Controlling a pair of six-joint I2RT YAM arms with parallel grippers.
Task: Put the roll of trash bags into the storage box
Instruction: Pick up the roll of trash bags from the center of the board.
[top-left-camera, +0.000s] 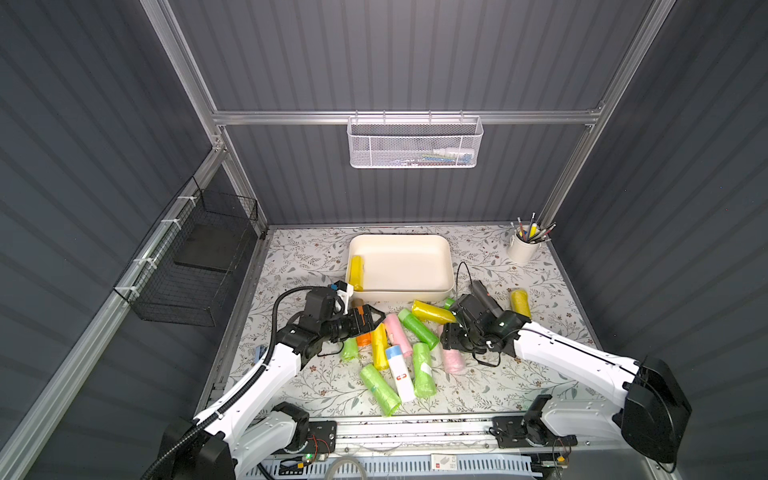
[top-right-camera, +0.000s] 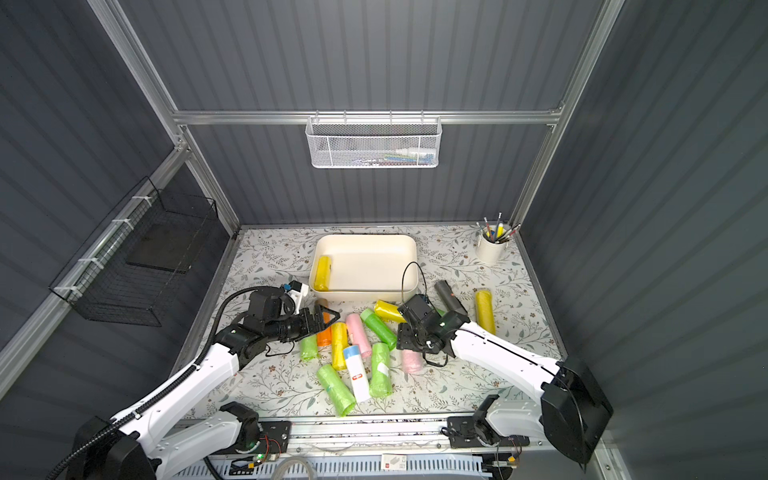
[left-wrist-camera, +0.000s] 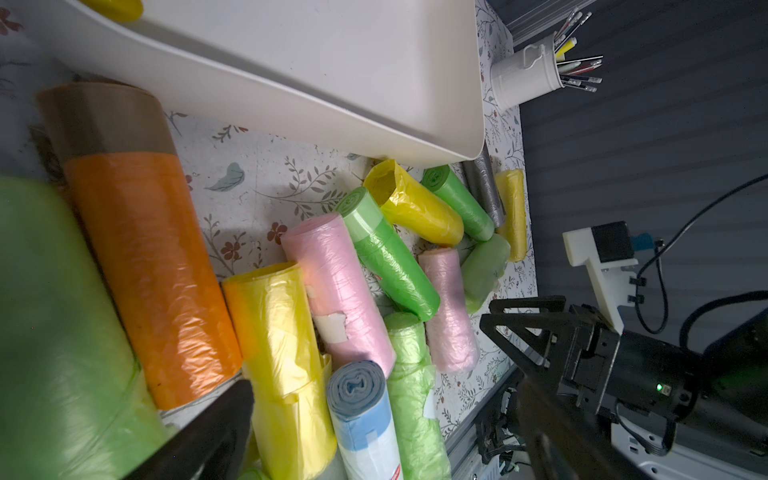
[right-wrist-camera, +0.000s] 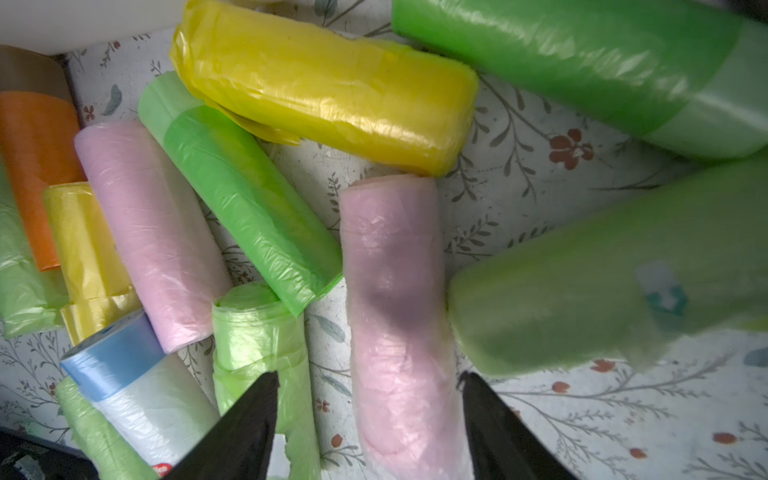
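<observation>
Shows one yellow roll (top-left-camera: 356, 272) inside storage box (top-left-camera: 407, 294), centre frame; many loose rolls (top-left-camera: 417, 328) below. Straddles pink roll (right-wrist-camera: 395, 291) with right gripper (right-wrist-camera: 369, 376), half-wide, unclamped; left gripper (top-left-camera: 376, 320) wide, empty.

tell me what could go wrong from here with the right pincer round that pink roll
The right pincer straddles the pink roll, but one finger sits over the light green roll beside it; closing may pinch that too. The pale green roll looks pressed against the pink one and may get dragged up. A yellow roll lies before the storage box; a low carry could knock it or clip the wall.
</observation>
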